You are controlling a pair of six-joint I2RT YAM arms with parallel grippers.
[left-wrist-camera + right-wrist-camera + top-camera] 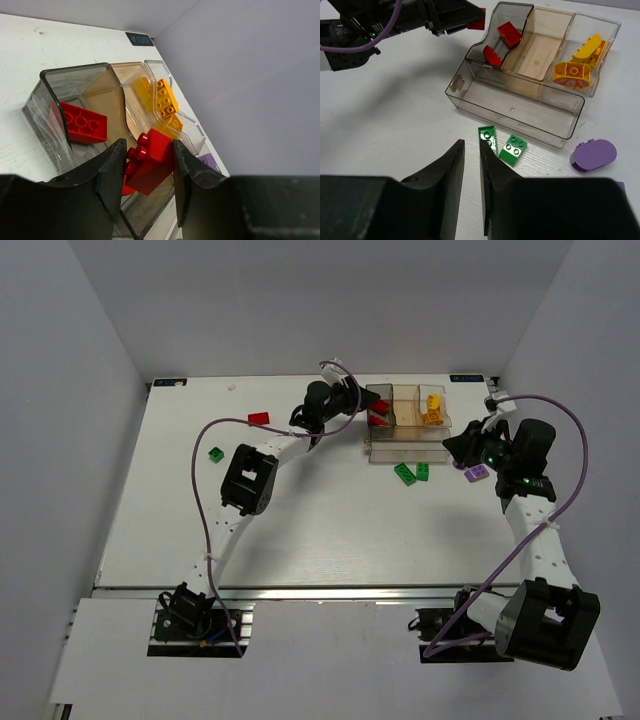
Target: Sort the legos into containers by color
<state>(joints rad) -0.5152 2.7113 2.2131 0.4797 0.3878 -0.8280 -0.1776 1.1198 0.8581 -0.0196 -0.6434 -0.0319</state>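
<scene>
Legos point(411, 472) and containers point(405, 410) on white table point(200, 530), grey walls around.

**Words and numbers: nothing readable**

One small dark sticker point(139, 39) on the white table point(30, 45), far corner, seen in left wrist view. White marks on it, too blurry to read. No letters or nos. on bricks, bins or arms in any view.
</scene>
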